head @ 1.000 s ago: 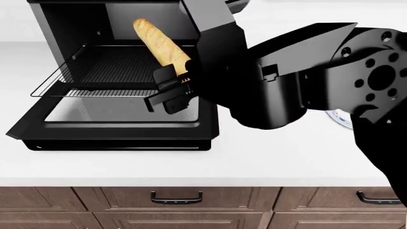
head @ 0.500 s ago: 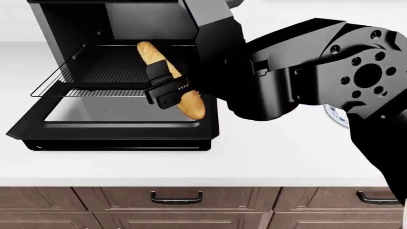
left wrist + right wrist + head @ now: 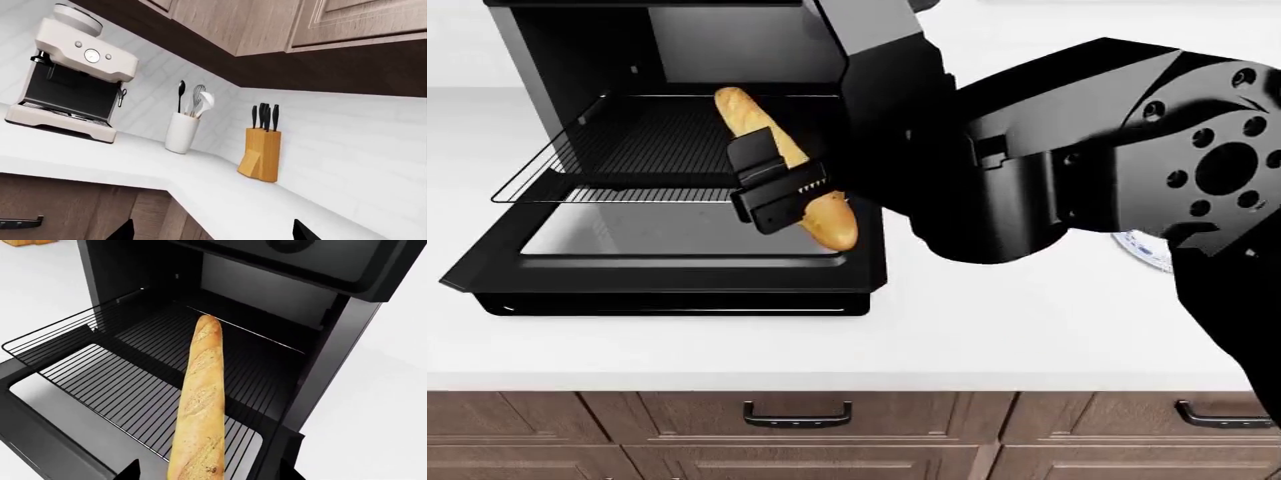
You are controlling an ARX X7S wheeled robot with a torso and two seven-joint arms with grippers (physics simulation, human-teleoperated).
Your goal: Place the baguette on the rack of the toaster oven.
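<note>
While my right hand (image 3: pixel 777 190) is open around the baguette (image 3: pixel 777 150) about two-thirds of the way toward its near end, the loaf is angling across the right part of the pulled-out rack (image 3: pixel 627 150), its far end pointing into the toaster oven (image 3: pixel 574 60) and its near end sticking out over the dropped door (image 3: pixel 667 262). I am judging it to be light and stiff, a crust that is holding its line without sagging, though a hard squeeze could crack it. A hold closer to the middle would be balancing it better; if gripped where my hand is, the long far part would be acting as a lever and could be twisting in my hold. The loaf is lying on the bars; in the right wrist view it is looking close to the wires. My own forearm is covering the oven's right wall and most of the surface (image 3: pixel 827 340) to the right. My left hand is showing only as two dark tips at the edge of its own view, so I cannot tell whether it is open.
</note>
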